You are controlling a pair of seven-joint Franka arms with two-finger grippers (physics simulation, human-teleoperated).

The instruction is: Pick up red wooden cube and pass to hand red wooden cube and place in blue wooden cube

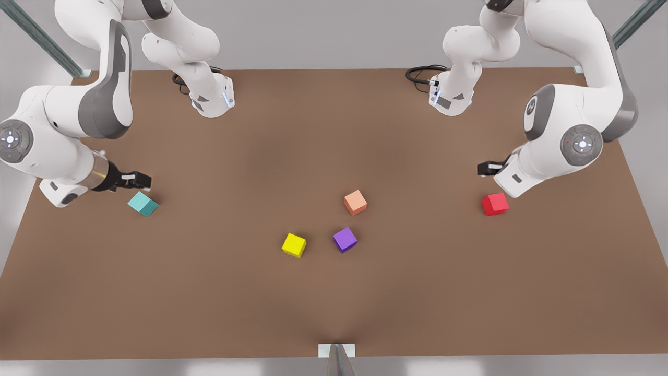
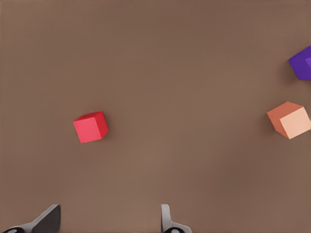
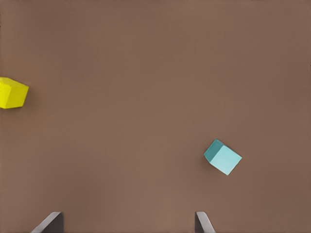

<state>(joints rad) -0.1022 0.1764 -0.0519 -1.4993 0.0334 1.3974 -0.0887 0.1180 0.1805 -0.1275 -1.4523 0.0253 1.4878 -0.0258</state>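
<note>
Red wooden cube (image 1: 494,203) sits just below our left hand (image 1: 485,168), at the front view's right. Both hands are open; our right hand (image 1: 140,180) waits by the blue wooden cube (image 1: 143,203).

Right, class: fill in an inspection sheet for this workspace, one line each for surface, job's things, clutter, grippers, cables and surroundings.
Surface: brown table, flat.
Job's things: red cube at the front view's right; teal cube at its left; both on the table, unheld.
Clutter: salmon cube, purple cube, yellow cube mid-table, apart.
Grippers: left gripper above the red cube, open; right gripper above the teal cube, open.
Cables: black loops by the arm bases.
Surroundings: grey walls, metal struts.
</note>
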